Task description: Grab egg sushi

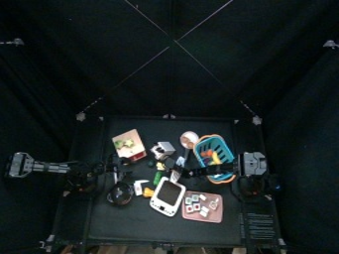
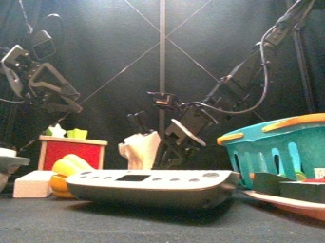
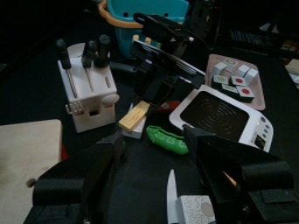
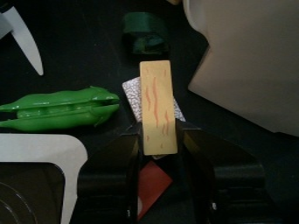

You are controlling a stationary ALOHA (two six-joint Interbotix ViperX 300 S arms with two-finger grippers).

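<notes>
The egg sushi point(image 4: 156, 96), a yellow slab on white rice, lies on the black table between the jaws of my right gripper point(image 4: 156, 133), which are closed in on its sides. In the left wrist view the right gripper point(image 3: 158, 83) stands over the egg sushi point(image 3: 135, 115), next to a green pea pod point(image 3: 166, 138). My left gripper point(image 3: 155, 144) is open and empty, held back a little from the pea pod. In the front view the right gripper point(image 2: 188, 128) hangs behind the white toy cooktop.
A white knife block point(image 3: 87, 83), a white toy cooktop, a plate of sushi pieces point(image 3: 239, 74) and a teal basket point(image 3: 140, 10) crowd round the sushi. A knife point(image 3: 172, 197) and a red box with a beige top point(image 3: 24, 162) lie near the left gripper.
</notes>
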